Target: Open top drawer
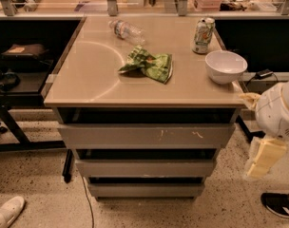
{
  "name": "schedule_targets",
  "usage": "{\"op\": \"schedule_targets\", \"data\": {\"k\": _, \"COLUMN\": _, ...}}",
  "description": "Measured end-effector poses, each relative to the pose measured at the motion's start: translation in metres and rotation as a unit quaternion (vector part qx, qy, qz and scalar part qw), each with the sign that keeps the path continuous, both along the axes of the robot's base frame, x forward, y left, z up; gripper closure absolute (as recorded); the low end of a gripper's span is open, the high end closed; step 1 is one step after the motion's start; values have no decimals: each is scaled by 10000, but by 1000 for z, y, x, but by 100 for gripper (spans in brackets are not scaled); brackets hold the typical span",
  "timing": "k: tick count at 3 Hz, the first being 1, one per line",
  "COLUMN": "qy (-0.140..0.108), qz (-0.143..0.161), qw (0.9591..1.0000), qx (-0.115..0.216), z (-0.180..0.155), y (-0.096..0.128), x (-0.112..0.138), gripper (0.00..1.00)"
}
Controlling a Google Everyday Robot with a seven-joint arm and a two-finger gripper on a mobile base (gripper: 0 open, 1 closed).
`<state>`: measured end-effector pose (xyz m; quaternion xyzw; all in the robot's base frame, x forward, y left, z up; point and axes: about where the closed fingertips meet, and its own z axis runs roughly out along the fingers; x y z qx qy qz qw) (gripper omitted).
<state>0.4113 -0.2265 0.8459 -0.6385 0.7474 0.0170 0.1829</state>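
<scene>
The top drawer (pixel 144 136) is the widest of three grey fronts under the tan tabletop (pixel 87 75). It has no handle and shows pale scuff marks right of centre. A dark gap runs between its front and the tabletop. My gripper (pixel 262 158) is a pale cream part hanging below the white rounded arm (pixel 280 109) at the right edge of the view. It is to the right of the cabinet, just above the height of the tabletop, and apart from the drawer fronts.
On the tabletop lie a clear plastic bottle (pixel 125 30), a green crumpled bag (pixel 149 64), a drink can (pixel 203 34) and a white bowl (pixel 225 66). Two narrower drawers (pixel 144 167) sit below. A person's dark shoe (pixel 277 205) is at the lower right and a white shoe (pixel 6 212) at the lower left. Black frame legs (pixel 11 127) stand to the left.
</scene>
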Motion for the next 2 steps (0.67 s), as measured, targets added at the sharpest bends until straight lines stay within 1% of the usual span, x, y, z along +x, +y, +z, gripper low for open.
{"op": "schedule_targets", "data": {"k": 1, "qy": -216, "qz": 447, "qw": 9985, "qx": 209, "z": -46, "y": -5, "x": 6, "gripper": 0}}
{"op": "schedule_targets", "data": {"k": 2, "qy": -338, "qz": 710, "qw": 9968, "qx": 127, "z": -46, "y": -6, "x": 8, "gripper": 0}}
